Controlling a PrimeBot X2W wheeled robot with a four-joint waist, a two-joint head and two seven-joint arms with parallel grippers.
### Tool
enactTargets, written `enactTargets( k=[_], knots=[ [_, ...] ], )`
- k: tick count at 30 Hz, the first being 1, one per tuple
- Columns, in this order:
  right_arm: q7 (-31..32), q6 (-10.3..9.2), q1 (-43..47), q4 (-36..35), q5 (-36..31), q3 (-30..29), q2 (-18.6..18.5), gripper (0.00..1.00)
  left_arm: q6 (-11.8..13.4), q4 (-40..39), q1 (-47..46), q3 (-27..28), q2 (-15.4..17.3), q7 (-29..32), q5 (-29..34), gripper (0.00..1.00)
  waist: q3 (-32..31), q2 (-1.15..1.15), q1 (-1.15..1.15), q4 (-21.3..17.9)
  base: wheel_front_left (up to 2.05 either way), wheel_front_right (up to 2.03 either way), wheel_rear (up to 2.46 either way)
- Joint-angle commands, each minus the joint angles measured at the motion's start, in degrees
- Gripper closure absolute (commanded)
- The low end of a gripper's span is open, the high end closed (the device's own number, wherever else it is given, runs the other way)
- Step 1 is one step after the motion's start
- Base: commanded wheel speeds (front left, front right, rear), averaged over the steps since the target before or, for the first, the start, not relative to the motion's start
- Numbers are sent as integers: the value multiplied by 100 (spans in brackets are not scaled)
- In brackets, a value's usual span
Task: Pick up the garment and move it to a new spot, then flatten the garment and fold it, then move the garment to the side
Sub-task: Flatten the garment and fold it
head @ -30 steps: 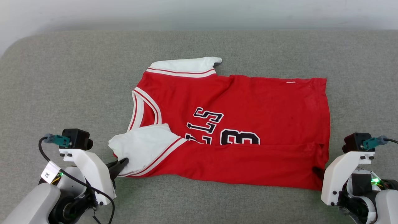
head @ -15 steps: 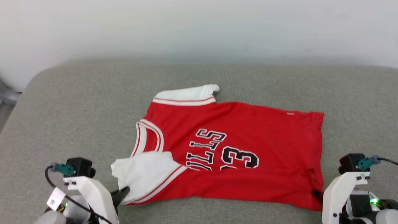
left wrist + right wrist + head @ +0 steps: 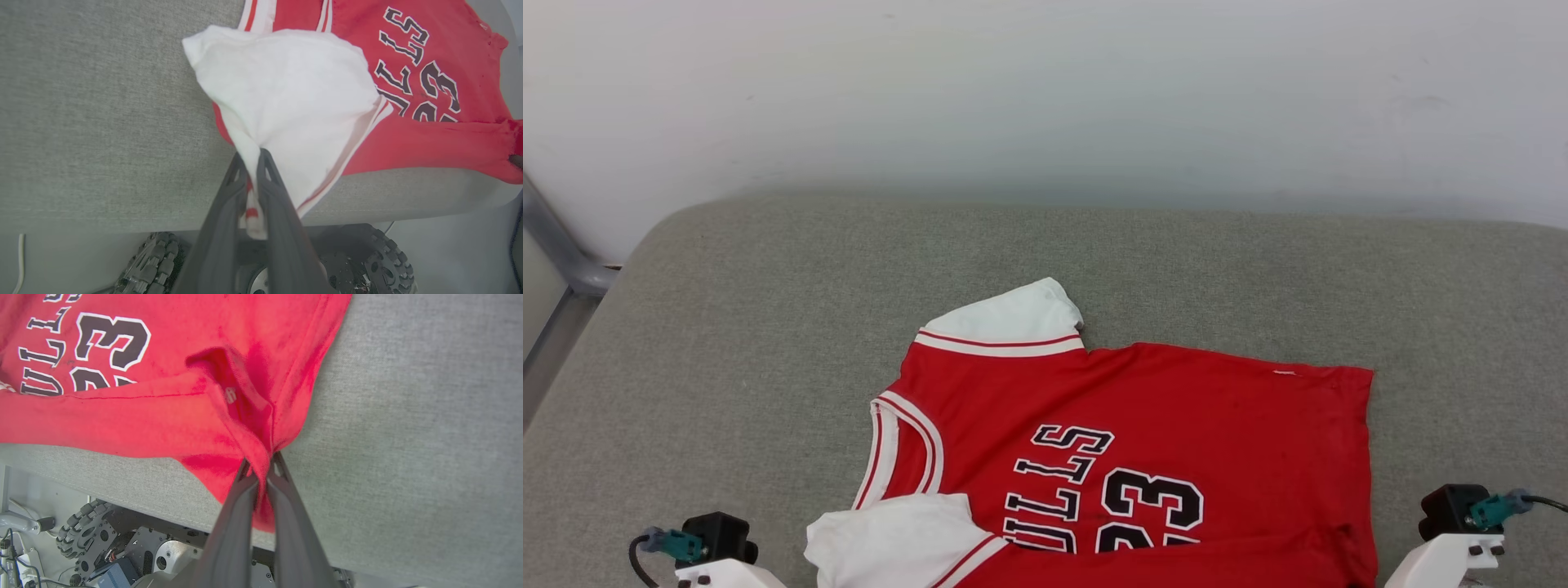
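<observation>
The garment [image 3: 1143, 408], a red jersey with white sleeves and black lettering, lies lettering-up on a grey padded surface [image 3: 727, 343]. Its near edge is folded back over the lettering. In the left wrist view my left gripper [image 3: 252, 157] is shut on the white near sleeve [image 3: 286, 90], which rises lifted from the fingertips. In the right wrist view my right gripper [image 3: 261, 459] is shut on the red hem corner [image 3: 245, 416], and cloth stays within the surface's front edge. The far sleeve [image 3: 1013, 314] lies flat.
A pale wall [image 3: 1045, 98] stands behind the padded surface. A grey metal bar [image 3: 560, 249] sits at the far left. Below the front edge are my base's wheels [image 3: 367, 261] and some cables [image 3: 24, 526]. Bare padding lies left, right and beyond the garment.
The head camera has shifted, so the whole scene sits lower in the picture and the wall fills the top. Both grippers keep their hold on the sleeve and hem corner.
</observation>
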Motion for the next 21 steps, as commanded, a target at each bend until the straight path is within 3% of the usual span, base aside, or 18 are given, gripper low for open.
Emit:
enactTargets(
  k=[1,2,3,4,5,12,16,21],
  knots=[
    [-41,-2,96,23,-11,-14,37,100,26,26,14,-27,-68,-44,10,100,14,0,1,3,0,0,0],
    [-98,-2,131,43,-31,-12,42,85,13,68,-2,-50,-106,-65,30,98,23,0,1,4,0,0,0],
    [-187,-2,140,64,-29,-26,79,42,-15,106,-54,-54,-150,-119,65,55,34,0,1,5,0,0,0],
    [-272,-2,161,98,-12,-24,105,0,-34,142,-101,-71,-195,-140,75,27,43,0,1,6,0,0,0],
    [-370,-1,188,116,-26,12,94,0,-58,187,-145,-93,-234,-155,93,0,53,0,1,7,0,0,0],
    [-1653,-2,38,8,-49,82,72,0,-79,306,-513,-30,-320,-659,520,0,143,0,1,-38,0,0,0],
    [-2793,-2,-146,-126,-279,51,106,0,-41,252,-745,104,-376,-1276,902,0,175,0,1,-70,0,0,0],
    [-3763,-2,-380,-197,-453,-81,248,0,-4,275,-1079,169,-545,-2141,1468,0,331,0,1,-123,0,0,0]
  ],
)
